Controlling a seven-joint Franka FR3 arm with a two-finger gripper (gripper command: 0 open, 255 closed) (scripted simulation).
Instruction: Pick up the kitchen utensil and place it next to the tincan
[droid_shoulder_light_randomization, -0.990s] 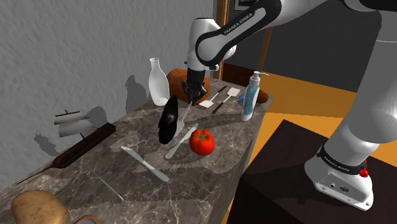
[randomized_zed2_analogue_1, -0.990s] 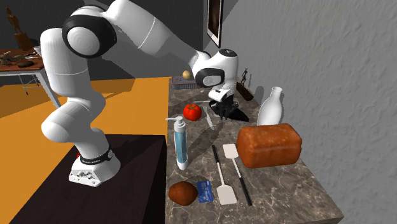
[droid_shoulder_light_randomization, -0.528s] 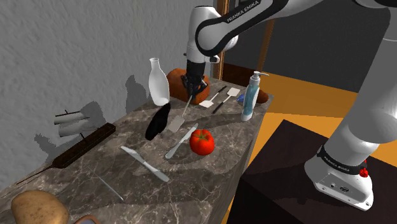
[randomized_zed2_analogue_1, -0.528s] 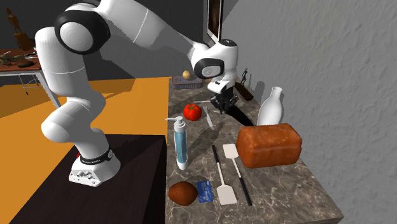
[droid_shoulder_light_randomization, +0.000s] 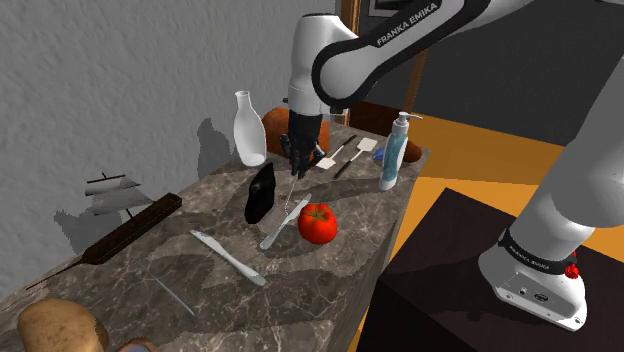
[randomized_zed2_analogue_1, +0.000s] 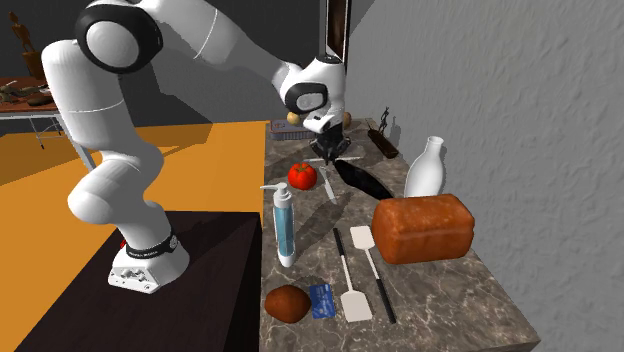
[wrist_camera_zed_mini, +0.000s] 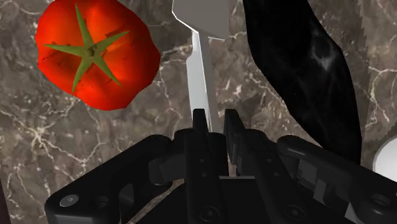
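My gripper (droid_shoulder_light_randomization: 299, 165) hangs over the marble counter (droid_shoulder_light_randomization: 340, 250), shut on the thin handle of a pale spatula (droid_shoulder_light_randomization: 294, 188) that dangles below it. In the wrist view the fingers (wrist_camera_zed_mini: 201, 127) clasp the handle, and the spatula (wrist_camera_zed_mini: 198, 63) runs out to a pale blade between a red tomato (wrist_camera_zed_mini: 95, 54) and a long black object (wrist_camera_zed_mini: 305, 83). In the second exterior view the gripper (randomized_zed2_analogue_1: 328, 150) is near the tomato (randomized_zed2_analogue_1: 302, 174). A small flat blue card (randomized_zed2_analogue_1: 320, 298) lies at the counter's near end beside a brown lump (randomized_zed2_analogue_1: 287, 303).
Two more spatulas (randomized_zed2_analogue_1: 357, 300) and a bread loaf (randomized_zed2_analogue_1: 423, 227) lie near the card. A pump bottle (droid_shoulder_light_randomization: 392, 155) and a white bottle (droid_shoulder_light_randomization: 248, 128) stand on the counter. Table knives (droid_shoulder_light_randomization: 283, 225) lie by the tomato (droid_shoulder_light_randomization: 317, 222). The black object (droid_shoulder_light_randomization: 262, 192) is just beside the spatula.
The gripper rose slightly and shifted, carrying the spatula, which now hangs steeper. The black object beside it shifted and turned.
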